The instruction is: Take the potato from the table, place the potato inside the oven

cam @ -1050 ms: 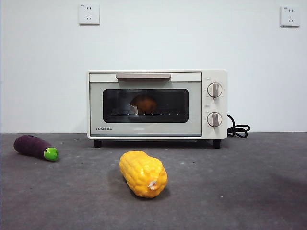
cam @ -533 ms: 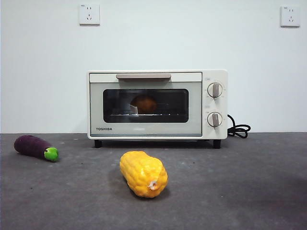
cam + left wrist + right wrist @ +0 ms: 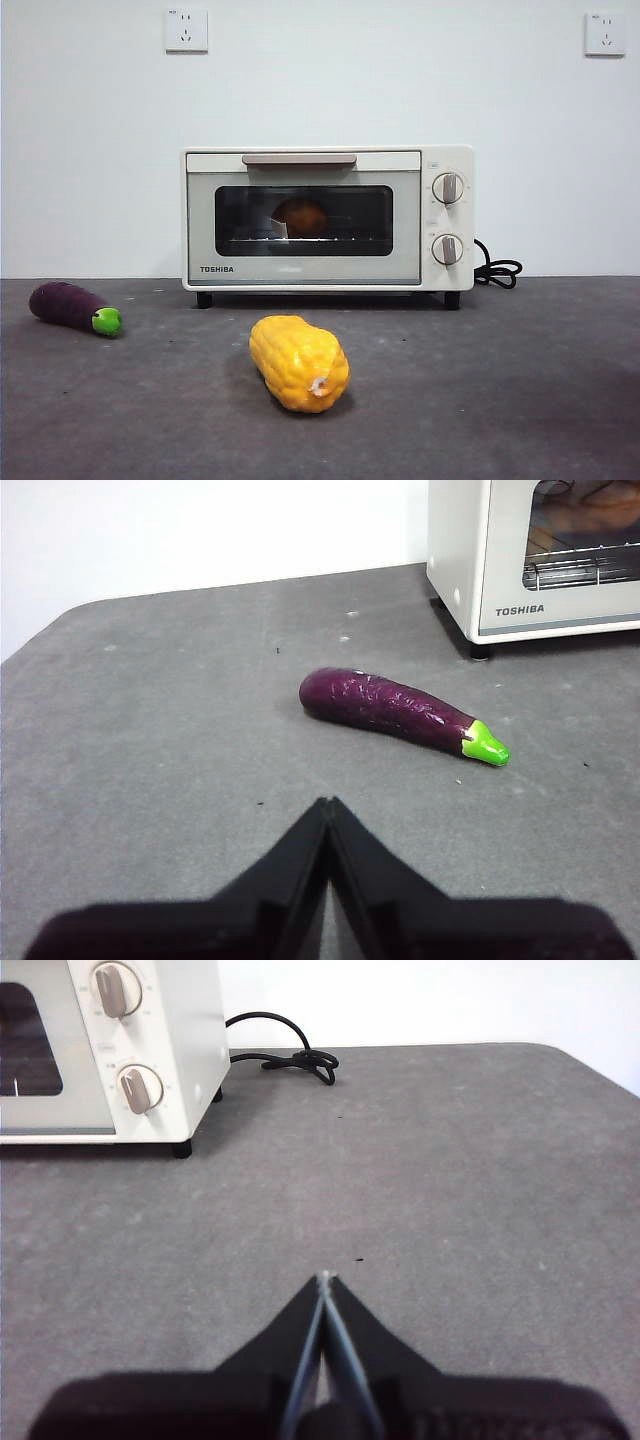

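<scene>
The cream-white Toshiba oven (image 3: pixel 327 218) stands at the back of the dark grey table (image 3: pixel 500 380) with its glass door closed. Behind the glass, the orange-brown potato (image 3: pixel 300 217) rests on the wire rack. My left gripper (image 3: pixel 326 805) is shut and empty above the table, short of the eggplant, with the oven (image 3: pixel 540 560) beyond. My right gripper (image 3: pixel 324 1280) is shut and empty over bare table, off to the knob side of the oven (image 3: pixel 110 1050). Neither gripper shows in the front view.
A bumpy yellow corn cob (image 3: pixel 298 362) lies in front of the oven. A purple eggplant (image 3: pixel 72 306) with a green tip lies at the left, also in the left wrist view (image 3: pixel 400 709). The oven's black cord (image 3: pixel 497 270) coils at its right.
</scene>
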